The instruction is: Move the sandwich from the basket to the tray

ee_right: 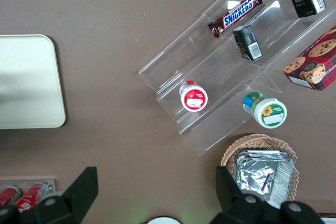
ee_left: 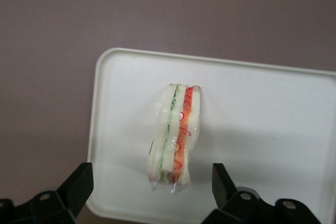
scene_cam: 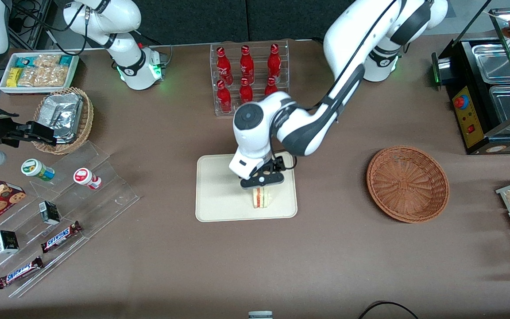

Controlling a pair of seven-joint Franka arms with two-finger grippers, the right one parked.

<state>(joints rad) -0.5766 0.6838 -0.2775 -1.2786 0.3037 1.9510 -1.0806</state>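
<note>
The sandwich (scene_cam: 261, 198) (ee_left: 175, 135), a plastic-wrapped wedge of white bread with a green and a red filling stripe, stands on its edge on the cream tray (scene_cam: 219, 208) (ee_left: 262, 124). My gripper (scene_cam: 262, 182) (ee_left: 152, 187) hovers just above it, open, with the two black fingers (ee_left: 79, 184) spread wide on either side and touching nothing. The reddish-brown wicker basket (scene_cam: 407, 183) sits empty toward the working arm's end of the table.
A clear rack of red bottles (scene_cam: 248, 77) stands farther from the front camera than the tray. Acrylic shelves (scene_cam: 60, 212) with snack bars and small jars, a tan basket of foil packets (scene_cam: 64, 118) and a white snack bin (scene_cam: 38, 73) lie toward the parked arm's end.
</note>
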